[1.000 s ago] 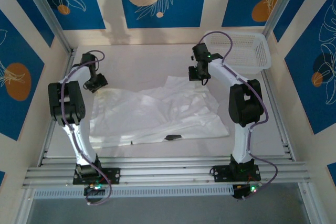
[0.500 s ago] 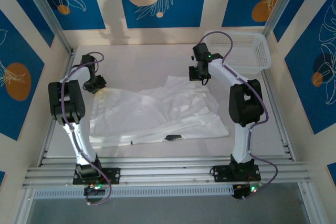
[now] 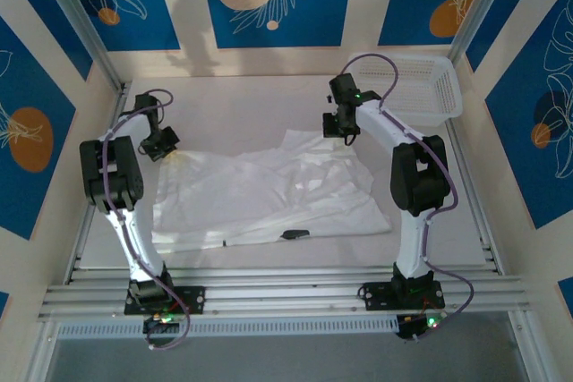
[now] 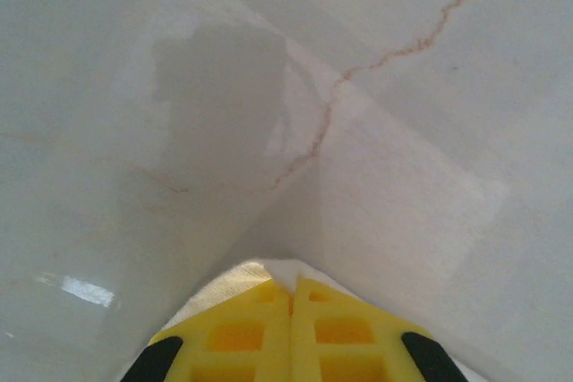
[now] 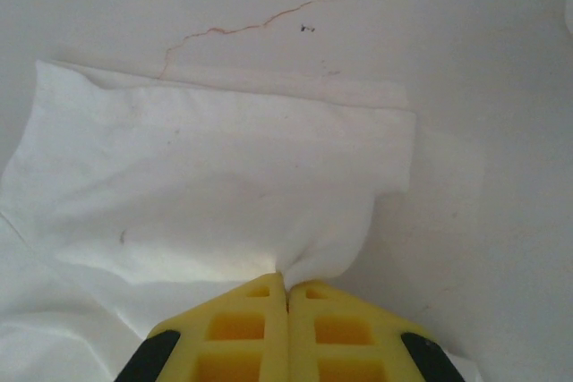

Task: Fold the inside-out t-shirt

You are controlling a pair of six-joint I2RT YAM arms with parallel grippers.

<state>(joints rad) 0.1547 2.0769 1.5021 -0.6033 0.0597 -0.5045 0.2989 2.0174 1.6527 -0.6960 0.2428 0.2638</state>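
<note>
1. Inside-out t-shirt (image 3: 269, 194) lies flat but wrinkly on the white table (image 3: 242, 100), in the middle, between the two arms.
2. Its long side runs from left to right. It is wider than it is deep.
3. In the top view, the left gripper (image 3: 164, 142) sits at the far left corner of the t-shirt. The right gripper (image 3: 343, 128) sits at the far right part of it.
4. Both grippers are on the far edge, so almost all of the cloth lies on the near side of them, toward the arm bases.
5. In the left wrist view, the left gripper (image 4: 293, 282) has its yellow fingers pressed together. A little bit of white cloth peeks out at the tips, so it looks like it is pinching the corner.
6. In the right wrist view, the right gripper (image 5: 286, 282) also has its fingers pressed together. It is pinching the cloth where a sleeve (image 5: 224, 158) starts, and the sleeve lies flat on the table past the tips.
7. Each arm is nearest to its own side of the t-shirt, and the two pinch spots are well apart.
8. I think the next move is to lift the far edge and bring it toward the near edge. Both arms would need to go together so the cloth stays even.
9. The white basket (image 3: 412, 87) sits in the far right corner, apart from the t-shirt.
</note>
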